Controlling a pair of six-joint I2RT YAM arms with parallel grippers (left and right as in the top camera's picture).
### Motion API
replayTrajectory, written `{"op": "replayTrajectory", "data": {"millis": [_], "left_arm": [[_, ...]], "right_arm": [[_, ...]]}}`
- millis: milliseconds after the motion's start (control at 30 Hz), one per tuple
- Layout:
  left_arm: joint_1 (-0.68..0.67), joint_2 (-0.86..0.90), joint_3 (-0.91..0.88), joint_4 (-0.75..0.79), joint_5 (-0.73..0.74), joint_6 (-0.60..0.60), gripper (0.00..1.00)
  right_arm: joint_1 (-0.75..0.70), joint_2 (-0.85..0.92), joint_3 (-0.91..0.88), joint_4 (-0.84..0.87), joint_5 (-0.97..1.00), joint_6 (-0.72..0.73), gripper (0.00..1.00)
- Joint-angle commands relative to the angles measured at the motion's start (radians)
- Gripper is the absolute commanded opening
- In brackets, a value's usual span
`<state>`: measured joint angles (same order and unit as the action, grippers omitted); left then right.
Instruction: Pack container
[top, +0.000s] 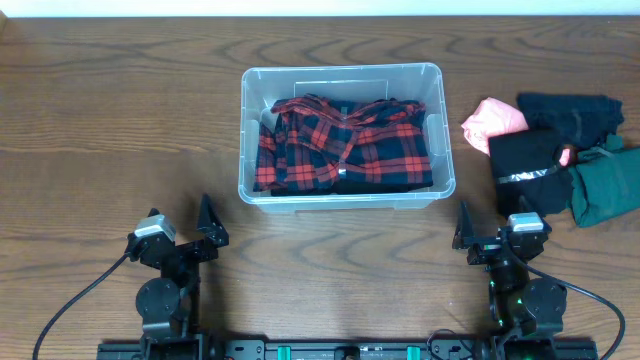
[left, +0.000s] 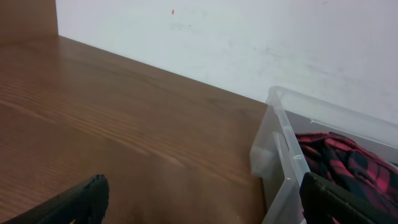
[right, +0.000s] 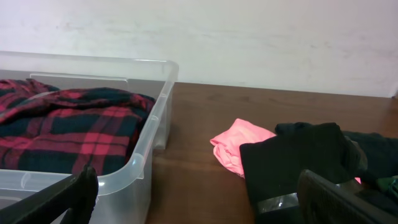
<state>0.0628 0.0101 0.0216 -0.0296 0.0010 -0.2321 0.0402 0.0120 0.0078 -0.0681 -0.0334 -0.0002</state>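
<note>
The clear plastic container (top: 247, 130) stands at the table's middle and holds a folded red-and-black plaid shirt (top: 345, 145). It shows in the left wrist view (left: 283, 155) and the right wrist view (right: 152, 134) too. My left gripper (top: 185, 235) is open and empty, near the front edge, left of the container. My right gripper (top: 490, 232) is open and empty, near the front edge, right of the container, just before a pile of clothes.
Right of the container lie a pink garment (top: 493, 119), a black garment (top: 525, 160), a dark navy garment (top: 570, 112) and a dark green garment (top: 605, 185). The pink (right: 239, 146) and black (right: 298, 162) ones show in the right wrist view.
</note>
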Motion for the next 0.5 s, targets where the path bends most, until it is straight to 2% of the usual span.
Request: {"op": "replayTrajectory", "data": {"millis": [0, 467], "left_arm": [[-0.002, -0.005, -0.018, -0.044, -0.009, 0.002, 0.98], [-0.002, -0.005, -0.018, -0.044, -0.009, 0.002, 0.98]], "right_arm": [[-0.013, -0.005, -0.002, -0.003, 0.000, 0.003, 0.99], [-0.014, -0.002, 0.003, 0.035, -0.003, 0.029, 0.99]]}}
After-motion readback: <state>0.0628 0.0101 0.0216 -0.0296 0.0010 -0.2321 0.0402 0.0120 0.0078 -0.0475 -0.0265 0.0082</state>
